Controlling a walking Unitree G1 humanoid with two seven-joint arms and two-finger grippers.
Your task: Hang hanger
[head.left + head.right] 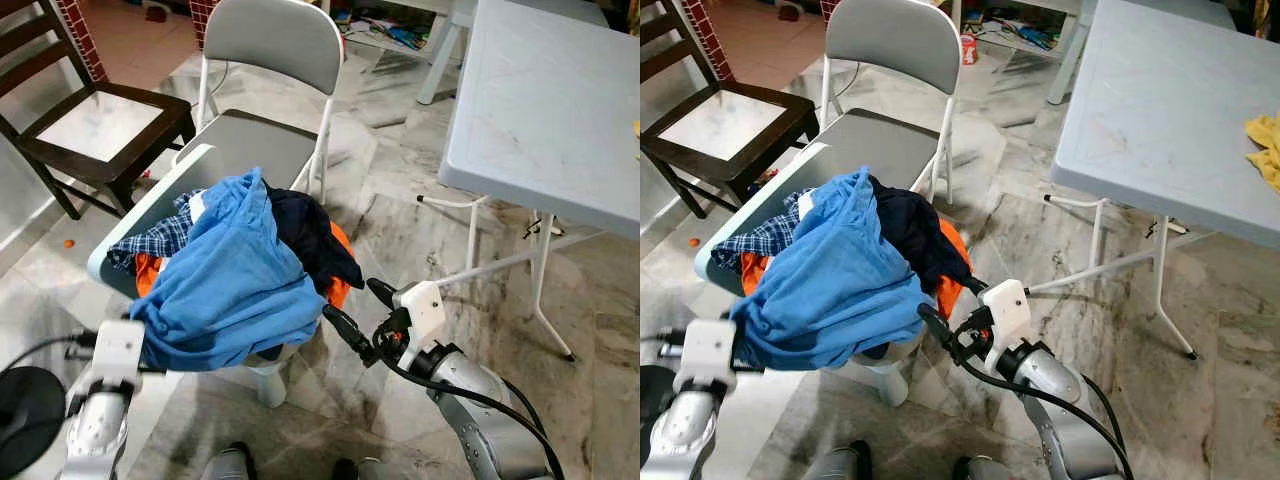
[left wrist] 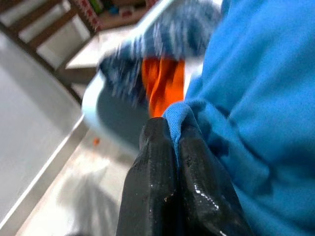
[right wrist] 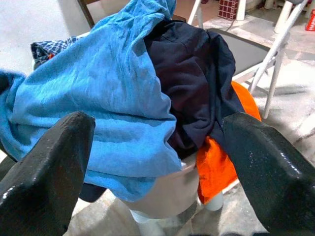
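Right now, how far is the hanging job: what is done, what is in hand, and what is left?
Done: nothing looks hung yet; the laundry basket is piled full. In hand: the left gripper is shut on an edge of the light blue shirt on top of the pile. The right gripper is open beside the basket. Left: lifting the shirt out and hanging it.

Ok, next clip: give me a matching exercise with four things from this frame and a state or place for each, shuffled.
Things:
1. left gripper
2. right gripper
3. blue garment
4. yellow cloth

States or places:
A. on the grey table
B. open, beside the laundry basket
C. draped on top of the basket's pile
D. shut on a fold of blue fabric

Pairs: 1-D, 2-B, 3-C, 4-A
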